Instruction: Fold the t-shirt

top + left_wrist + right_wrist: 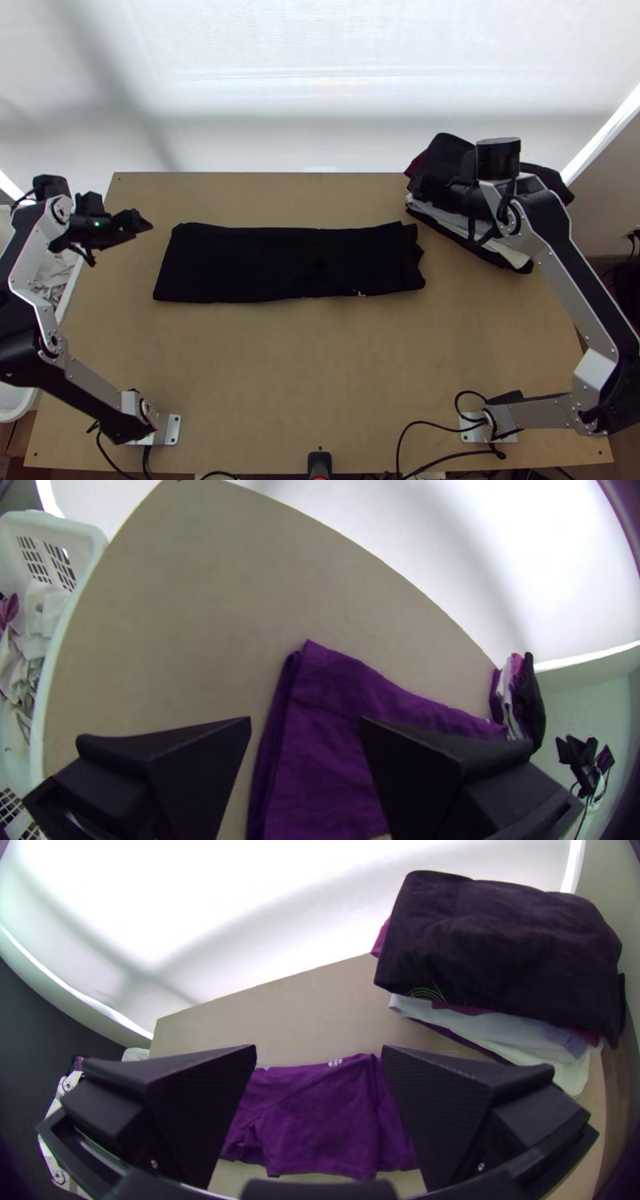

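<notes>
Both — left gripper (pixel 139 222), right gripper (pixel 426 190) — fingers apart, folded t-shirt (pixel 280 264), pile (pixel 500 947) partly hidden

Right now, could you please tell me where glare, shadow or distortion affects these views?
Top view: shadows band the backdrop, folds in the near-black shirt barely show. Left wrist view: glare whitens the backdrop, the table looks bowed. Right wrist view: similar glare, dark lower corners.

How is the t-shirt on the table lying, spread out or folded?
Folded: the t-shirt lies as a long, narrow strip with straight long edges, layered ends stacked at the right.
</notes>
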Robot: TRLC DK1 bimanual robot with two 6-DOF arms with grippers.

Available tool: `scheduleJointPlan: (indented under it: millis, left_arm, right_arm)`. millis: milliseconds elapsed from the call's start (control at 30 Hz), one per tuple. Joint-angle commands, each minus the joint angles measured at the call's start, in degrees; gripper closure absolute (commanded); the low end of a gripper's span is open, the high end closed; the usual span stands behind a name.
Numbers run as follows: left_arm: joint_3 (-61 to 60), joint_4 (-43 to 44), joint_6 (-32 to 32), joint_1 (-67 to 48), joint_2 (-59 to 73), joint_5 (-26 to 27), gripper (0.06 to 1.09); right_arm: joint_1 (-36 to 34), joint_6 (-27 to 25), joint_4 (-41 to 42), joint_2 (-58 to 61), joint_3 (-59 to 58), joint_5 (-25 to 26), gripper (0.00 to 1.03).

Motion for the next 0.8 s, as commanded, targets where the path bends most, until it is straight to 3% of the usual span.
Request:
scheduleJointPlan:
  millis: [0, 167, 567, 767]
  left_arm:
    - [-4.68, -0.15, 1.34, 0.01, -0.9, 2.83, 0.29]
    - [-10.39, 1.7, 4.85, 0.88, -1.52, 6.96, 0.29]
    - [-17.07, 11.72, 5.12, 1.59, -1.17, 6.35, 0.28]
    - [-19.62, 16.99, 4.85, -0.52, 0.33, 3.09, 0.28]
  right_arm:
    - [1.16, 2.24, -0.71, -2.88, -2.58, 0.48, 0.15]
    - [1.42, 2.32, -1.41, -4.02, -3.73, 0.39, 0.15]
    - [1.86, 2.76, -1.59, -4.11, -4.25, 0.39, 0.15]
    - [1.95, 2.76, -1.59, -3.93, -3.9, 0.39, 0.15]
